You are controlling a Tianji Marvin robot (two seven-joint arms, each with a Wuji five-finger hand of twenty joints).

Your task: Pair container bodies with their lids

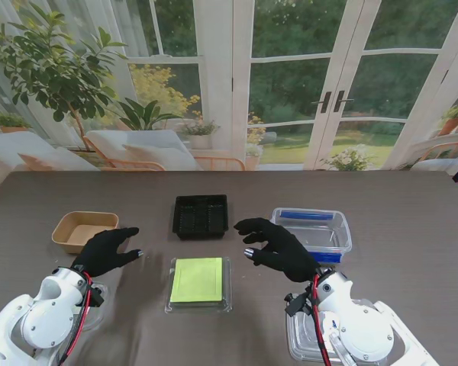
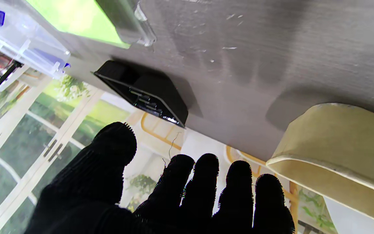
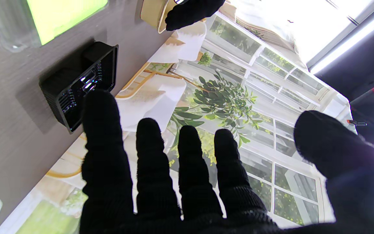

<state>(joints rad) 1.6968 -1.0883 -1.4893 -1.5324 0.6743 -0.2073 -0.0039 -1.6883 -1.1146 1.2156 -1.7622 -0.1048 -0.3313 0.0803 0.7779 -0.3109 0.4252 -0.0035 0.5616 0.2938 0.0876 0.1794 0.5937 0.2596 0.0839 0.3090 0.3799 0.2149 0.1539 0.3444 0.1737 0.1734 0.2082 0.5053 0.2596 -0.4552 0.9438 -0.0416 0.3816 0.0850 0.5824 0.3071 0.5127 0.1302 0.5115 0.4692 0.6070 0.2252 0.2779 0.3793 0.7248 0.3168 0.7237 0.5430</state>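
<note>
A tan paper bowl [image 1: 82, 229] [image 2: 339, 143] sits at the left, and my left hand [image 1: 107, 251] hovers open just beside it, nearer to me. A black compartment tray [image 1: 201, 216] [image 2: 144, 92] [image 3: 76, 84] lies at the centre, farther from me. A clear lid with a lime-green sheet [image 1: 198, 282] [image 2: 76, 16] rests between my hands. A clear box with blue clips [image 1: 314, 231] stands at the right. My right hand [image 1: 278, 248] [image 3: 180, 169] is open, fingers spread, beside that box. A clear container [image 1: 309, 343] lies partly hidden under my right wrist.
The dark wood-grain table [image 1: 412, 221] ends at a far edge before glass doors and a plant. Bare tabletop lies to the far right and far left.
</note>
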